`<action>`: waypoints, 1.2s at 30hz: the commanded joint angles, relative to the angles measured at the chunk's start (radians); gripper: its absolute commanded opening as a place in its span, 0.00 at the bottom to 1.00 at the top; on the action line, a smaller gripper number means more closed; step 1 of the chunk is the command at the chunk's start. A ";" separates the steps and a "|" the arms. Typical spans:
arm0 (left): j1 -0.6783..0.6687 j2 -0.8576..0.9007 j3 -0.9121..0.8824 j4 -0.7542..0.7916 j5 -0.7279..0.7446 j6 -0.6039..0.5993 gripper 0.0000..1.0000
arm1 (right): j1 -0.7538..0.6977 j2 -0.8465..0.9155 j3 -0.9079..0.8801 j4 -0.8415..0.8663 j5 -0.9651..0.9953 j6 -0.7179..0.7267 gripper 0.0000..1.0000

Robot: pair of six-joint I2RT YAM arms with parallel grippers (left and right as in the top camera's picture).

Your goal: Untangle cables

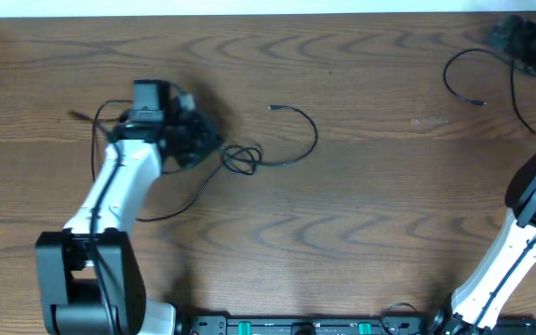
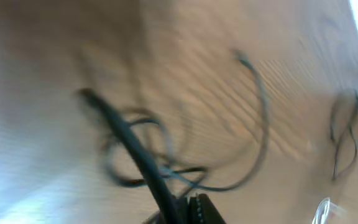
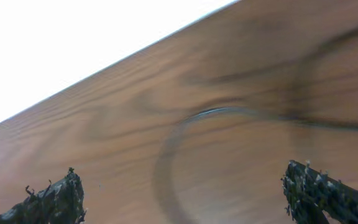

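Overhead and wrist views of two arms at a wooden table. The left claw has its jaws closed, and its tips point at a knot of black cables lying just ahead of them. In the left wrist view, which is much blurred, a dark strand runs from the closed tips out over the knot and appears pinched between them. Farther ahead of the claw, beyond the knot, one black cable sweeps in an open arc and ends in a small plug lying free on the wood. From the knot a thin tail runs back past the claw's side, alongside the arm. Behind the claw, beside the wrist, a thin black loop lies on the table. The right claw has its jaws spread wide and empty; it hangs over the far corner of the table, well apart from the left claw. Ahead of its fingers a separate black cable loop, blurred, lies flat on the wood, apart from both fingers
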 commanded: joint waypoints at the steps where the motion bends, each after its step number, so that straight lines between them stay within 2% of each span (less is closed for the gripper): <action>1: -0.118 0.003 0.002 0.129 0.079 0.041 0.08 | 0.048 -0.053 0.014 -0.057 -0.266 0.035 0.99; 4: -0.213 0.003 0.011 0.386 0.089 0.009 0.08 | 0.083 -0.064 0.014 -0.142 -0.279 0.035 0.99; 7: -0.292 0.003 0.035 0.675 0.058 -0.080 0.08 | 0.101 -0.084 0.014 -0.210 -0.279 0.035 0.99; 10: -0.359 0.004 0.095 0.813 -0.027 -0.130 0.08 | 0.103 -0.114 0.014 -0.256 -0.279 0.035 0.99; 18: -0.520 0.010 0.305 0.822 -0.209 -0.119 0.08 | 0.050 -0.256 0.014 -0.292 -0.167 0.023 0.99; 22: -0.592 0.053 0.415 0.872 -0.212 -0.124 0.08 | 0.025 -0.325 0.014 -0.322 -0.040 0.023 0.99; 25: -0.622 0.094 0.500 0.847 -0.212 -0.127 0.08 | 0.021 -0.352 0.014 -0.362 0.014 0.022 0.99; 31: -0.585 0.087 0.525 0.671 -0.165 -0.090 0.08 | 0.020 -0.362 0.014 -0.402 0.024 0.020 0.99; 36: -0.484 0.013 0.525 0.368 -0.164 0.034 0.08 | 0.037 -0.362 0.014 -0.403 0.024 0.020 0.99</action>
